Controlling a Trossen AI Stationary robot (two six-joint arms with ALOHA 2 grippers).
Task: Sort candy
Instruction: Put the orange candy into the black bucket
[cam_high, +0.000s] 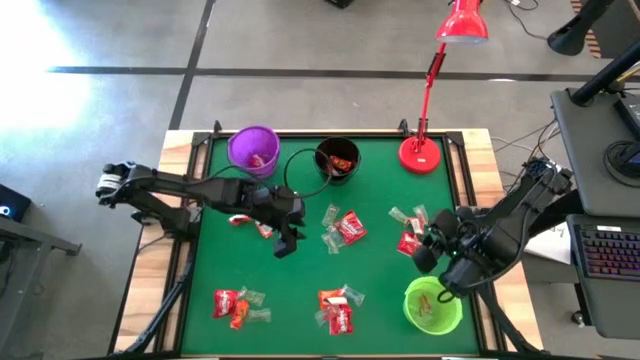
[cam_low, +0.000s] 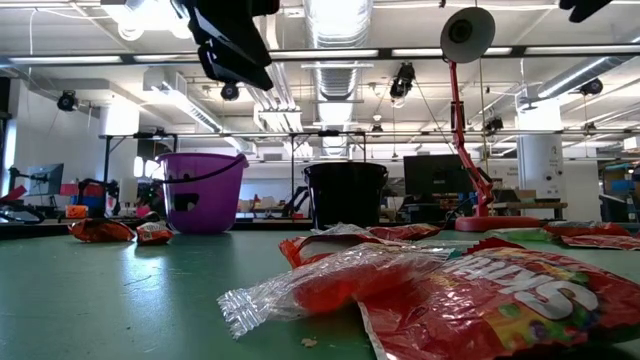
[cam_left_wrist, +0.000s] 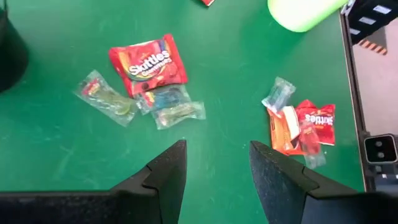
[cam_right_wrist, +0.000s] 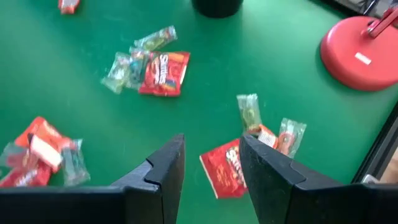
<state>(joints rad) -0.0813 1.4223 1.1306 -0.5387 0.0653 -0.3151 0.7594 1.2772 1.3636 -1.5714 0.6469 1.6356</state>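
On the green mat (cam_high: 300, 290) the candy lies in small clusters. Taking the mat's centre in the high view as the clock's hub, one red pack (cam_high: 351, 227) with clear wrappers beside it sits just off the hub toward 1 o'clock. Another cluster (cam_high: 408, 232) lies at 3 o'clock, one (cam_high: 337, 308) at 6, one (cam_high: 236, 304) at 7 to 8, and a few pieces (cam_high: 250, 222) at 10. The purple cup (cam_high: 254, 149) at 11 and the black cup (cam_high: 337, 158) at 12 each hold something red; the green cup (cam_high: 432, 305) stands at 4 to 5, the lamp (cam_high: 421, 152) at 1 to 2.

The left gripper (cam_left_wrist: 214, 168) hangs over bare mat at about 9 o'clock, fingers spread, gripping nothing. The right gripper (cam_right_wrist: 210, 163) hangs above the 3 o'clock cluster, fingers apart and empty, with a red pack (cam_right_wrist: 225, 167) showing between them below.
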